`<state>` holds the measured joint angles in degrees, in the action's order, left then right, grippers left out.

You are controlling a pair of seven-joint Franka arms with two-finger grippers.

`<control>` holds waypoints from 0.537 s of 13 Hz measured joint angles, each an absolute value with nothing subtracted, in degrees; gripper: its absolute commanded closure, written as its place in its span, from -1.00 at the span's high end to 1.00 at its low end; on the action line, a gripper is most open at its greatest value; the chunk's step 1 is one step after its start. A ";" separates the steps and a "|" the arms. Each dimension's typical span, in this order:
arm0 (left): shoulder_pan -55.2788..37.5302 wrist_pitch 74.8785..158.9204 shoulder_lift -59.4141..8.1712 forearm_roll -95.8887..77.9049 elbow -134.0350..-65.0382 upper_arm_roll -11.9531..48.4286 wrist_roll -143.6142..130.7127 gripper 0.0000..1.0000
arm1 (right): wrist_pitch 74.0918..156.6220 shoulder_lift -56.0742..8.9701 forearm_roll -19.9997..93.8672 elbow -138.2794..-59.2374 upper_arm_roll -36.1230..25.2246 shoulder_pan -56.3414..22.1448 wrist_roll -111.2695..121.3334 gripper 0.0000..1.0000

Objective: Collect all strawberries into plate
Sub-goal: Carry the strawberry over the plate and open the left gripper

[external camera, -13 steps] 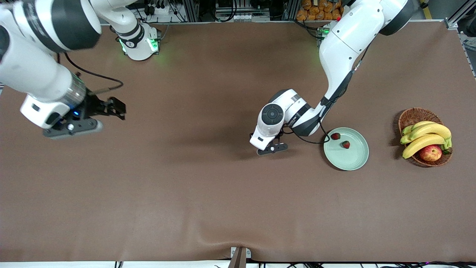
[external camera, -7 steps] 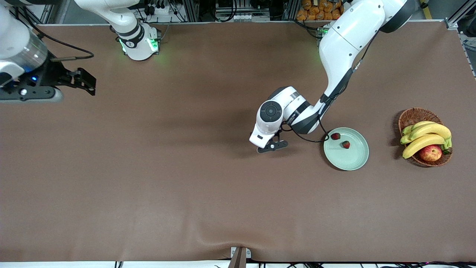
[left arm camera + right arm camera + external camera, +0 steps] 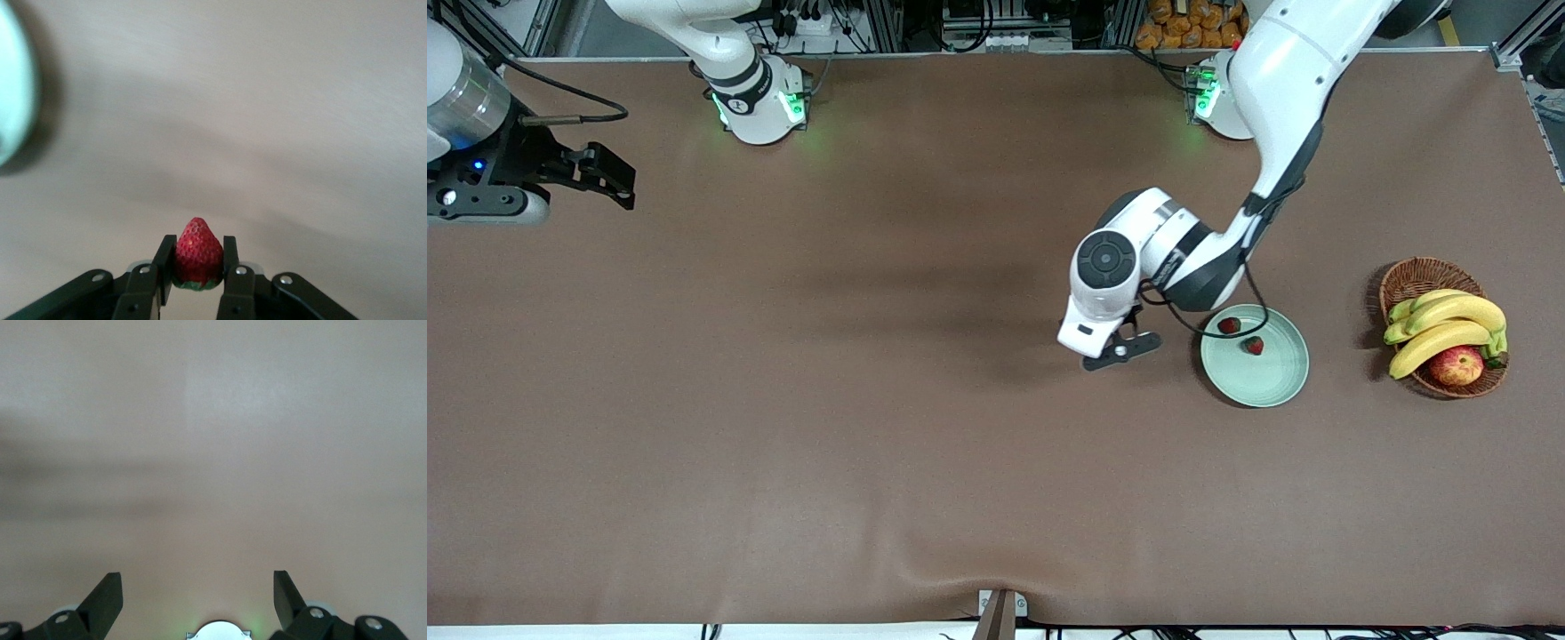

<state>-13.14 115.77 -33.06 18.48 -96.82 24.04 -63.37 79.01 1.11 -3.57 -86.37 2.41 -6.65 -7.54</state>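
Observation:
A red strawberry (image 3: pixel 198 257) with a green leafy top is pinched between the fingers of my left gripper (image 3: pixel 198 243), which is shut on it. In the front view that hand (image 3: pixel 1120 348) hangs over bare table, just beside the mint-green plate (image 3: pixel 1267 382) toward the right arm's end. The plate's rim (image 3: pixel 13 87) shows at the edge of the left wrist view. Two strawberries (image 3: pixel 1229 325) (image 3: pixel 1254 345) lie in the plate. My right gripper (image 3: pixel 609 173) stands open over the table at the right arm's end, with nothing between its fingers (image 3: pixel 107 597).
A brown wicker basket (image 3: pixel 1414 276) with bananas (image 3: pixel 1449 324) and an apple (image 3: pixel 1456 364) stands at the left arm's end, past the plate. The brown table cover has a small fold (image 3: pixel 996 578) at the edge nearest the camera.
My left gripper has shut on the strawberry and carried it toward the plate. The right arm has drawn back toward its own end of the table, still open.

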 measured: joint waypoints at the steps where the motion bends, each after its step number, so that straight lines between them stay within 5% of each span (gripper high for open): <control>1: -11.46 113.77 -31.81 18.48 -97.22 23.97 -63.36 -1.00 | 78.65 1.11 -3.57 -86.37 2.26 -6.36 -7.67 1.00; 7: -1.58 110.93 -30.74 18.48 -101.32 23.79 -63.06 -1.00 | 79.06 0.93 -3.54 -86.58 2.00 -3.20 -7.69 1.00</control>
<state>-1.58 110.93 -30.74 18.48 -101.32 23.79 -63.06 79.06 0.93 -3.54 -86.58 2.00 -3.20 -7.69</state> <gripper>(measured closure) 0.678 0.000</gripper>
